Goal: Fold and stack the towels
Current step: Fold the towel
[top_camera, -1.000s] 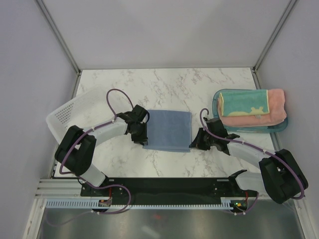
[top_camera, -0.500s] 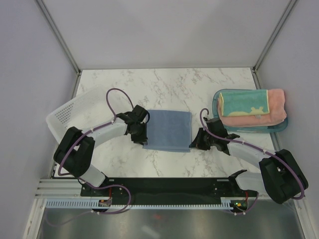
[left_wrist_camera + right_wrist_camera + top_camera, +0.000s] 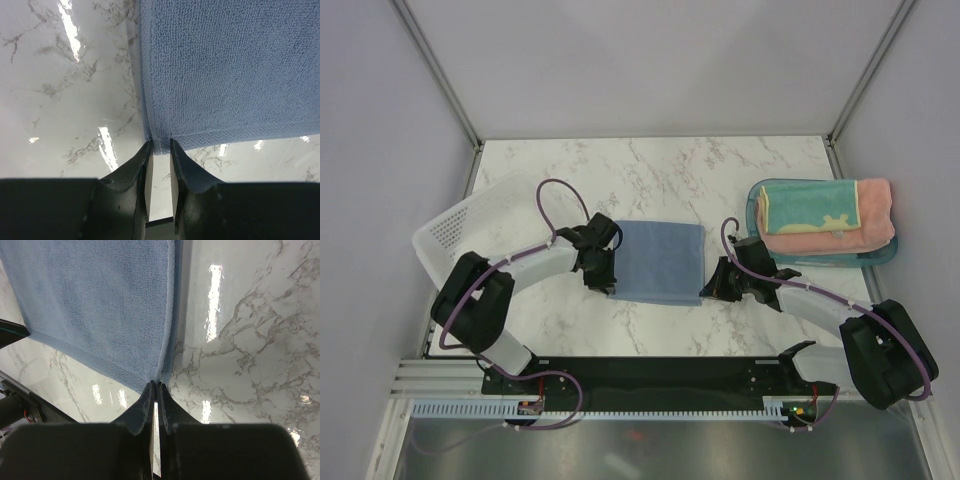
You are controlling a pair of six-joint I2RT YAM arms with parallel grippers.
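Top external view: the left arm is bent at the elbow and stretched rightward, low over the marble table point(image 3: 650, 175). The left gripper point(image 3: 611, 288) is set at the near-left corner of the blue-grey towel point(image 3: 660, 262). The right arm is mirrored, reaching leftward, with the right gripper point(image 3: 707, 292) placed at the towel's near-right corner. The towel is spread flat between the two, at mid-table. A white perforated basket point(image 3: 455, 228) is tilted at the left edge behind the left arm; its contents cannot be made out. In the teal tray point(image 3: 756, 200) at the right, a pale-yellow-and-teal towel point(image 3: 805, 208) is laid on a folded salmon-pink towel point(image 3: 875, 215).

Left wrist view: the left gripper point(image 3: 160, 146) is drawn in narrowly, and the corner of the blue-grey towel point(image 3: 225, 70) is nipped between the tips.

Right wrist view: the right gripper point(image 3: 155, 385) is pressed almost together, with the corner of the blue-grey towel point(image 3: 100, 305) pinched at the tips.
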